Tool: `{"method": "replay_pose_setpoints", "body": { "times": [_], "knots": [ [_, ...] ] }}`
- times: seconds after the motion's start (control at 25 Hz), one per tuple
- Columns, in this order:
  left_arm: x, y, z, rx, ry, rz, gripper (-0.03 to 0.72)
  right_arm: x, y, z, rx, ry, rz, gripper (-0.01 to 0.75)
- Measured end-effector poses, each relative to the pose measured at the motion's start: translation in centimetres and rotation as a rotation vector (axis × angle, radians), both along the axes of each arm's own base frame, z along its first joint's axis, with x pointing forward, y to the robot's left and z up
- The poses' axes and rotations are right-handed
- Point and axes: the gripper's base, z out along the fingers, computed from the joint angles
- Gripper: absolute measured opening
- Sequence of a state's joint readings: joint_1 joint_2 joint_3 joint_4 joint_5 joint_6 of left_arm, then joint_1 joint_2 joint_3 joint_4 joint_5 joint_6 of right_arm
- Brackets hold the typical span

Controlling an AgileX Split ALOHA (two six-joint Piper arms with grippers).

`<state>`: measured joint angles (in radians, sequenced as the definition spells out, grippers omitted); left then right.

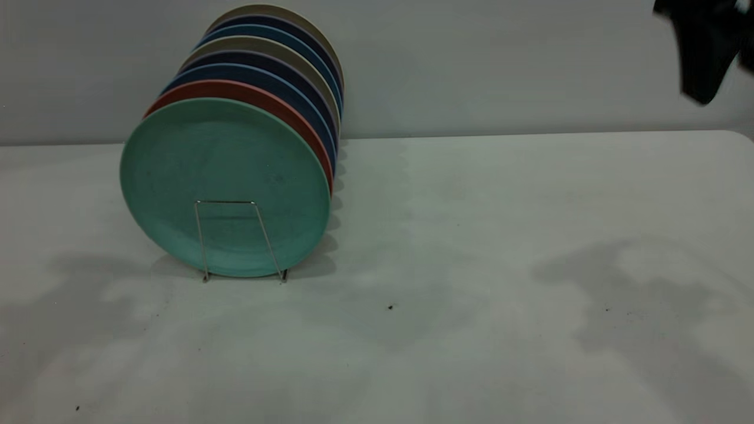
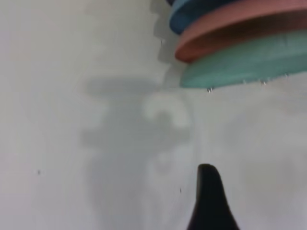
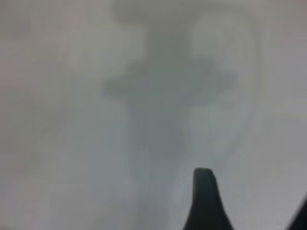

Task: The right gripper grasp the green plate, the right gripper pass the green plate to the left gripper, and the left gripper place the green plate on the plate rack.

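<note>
Green plate (image 1: 224,182) upright at the front of the rack (image 1: 238,241), left of centre, job seemingly finished; right gripper (image 1: 704,50) raised at upper right, left gripper (image 2: 211,203) clear of the plate, both empty, fingers wide open.

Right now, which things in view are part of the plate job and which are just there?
Job:
- green plate, upright at the front of the row
- plate rack, its front wire loop before that plate
- right gripper, high at the far right
- left gripper, over bare table near the rack

Just there:
- salmon-pink plate
- dark blue plates
- beige plates
- table
</note>
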<state>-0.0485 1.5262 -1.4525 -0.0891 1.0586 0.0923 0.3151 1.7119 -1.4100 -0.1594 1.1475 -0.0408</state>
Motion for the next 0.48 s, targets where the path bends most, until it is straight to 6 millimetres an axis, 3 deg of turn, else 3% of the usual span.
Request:
{"method": "replay_pose_setpoints", "body": {
  "times": [0.24,0.48],
  "knots": [
    [-6.9,0.3,0.6,-0.002,-0.029,0.003,0.504,-5.2,-0.6,3.5,0.026,-0.029,-0.017,0.536],
    [-13.8,0.5,-0.8,-0.033,-0.054,0.005,0.503,-12.4,-2.2,4.8,0.143,-0.042,0.021,0.536]
  ]
}}
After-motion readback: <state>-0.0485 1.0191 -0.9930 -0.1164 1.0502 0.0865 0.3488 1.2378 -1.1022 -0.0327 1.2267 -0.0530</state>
